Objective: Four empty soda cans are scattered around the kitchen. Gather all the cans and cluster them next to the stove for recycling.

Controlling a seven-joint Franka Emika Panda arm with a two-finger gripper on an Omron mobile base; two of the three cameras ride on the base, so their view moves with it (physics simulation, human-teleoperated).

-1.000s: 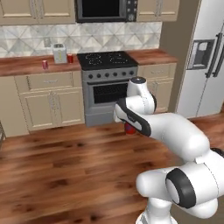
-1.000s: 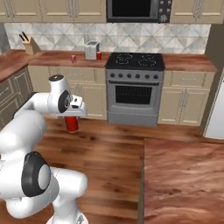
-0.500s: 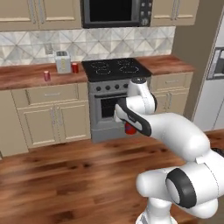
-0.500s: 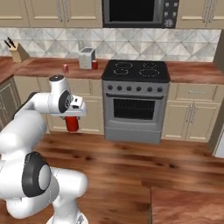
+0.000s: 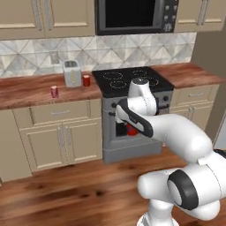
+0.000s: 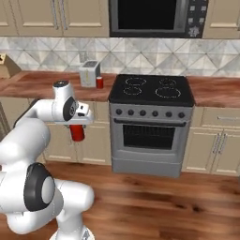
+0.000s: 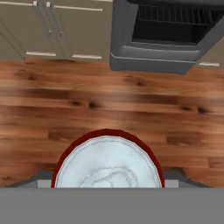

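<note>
Gripper (image 6: 78,125) hangs off the white arm in front of the lower cabinets, left of the stove (image 6: 151,124) in the right base view. It grips a red soda can (image 6: 77,132) from above; the can hangs upright below the hand, clear of the wood floor (image 6: 154,197). In the left base view the held can (image 5: 131,129) shows just under the gripper (image 5: 126,125), against the oven front. Hand view looks straight down on the can's silvery top and red rim (image 7: 108,164), with floor planks beyond and the base of the stove (image 7: 153,61) at the top edge. Jaws closed on the can at a middling width.

2 more red cans stand on the wooden counter (image 5: 26,90) left of the stove. 1 can (image 5: 86,80) stands just beside the toaster (image 5: 72,73), between toaster and cooktop, near the counter's back edge. In the right base view the same can (image 6: 100,82) sits just right of the toaster (image 6: 89,73). The other can (image 5: 54,91) stands farther left, nearer the counter's front edge, apart from the toaster.

Stove: black cooktop with 4 ring burners, grey front with knobs, dark oven window. Black microwave (image 6: 157,16) mounted above it. Counter continues on the stove's right side (image 6: 213,91).
</note>
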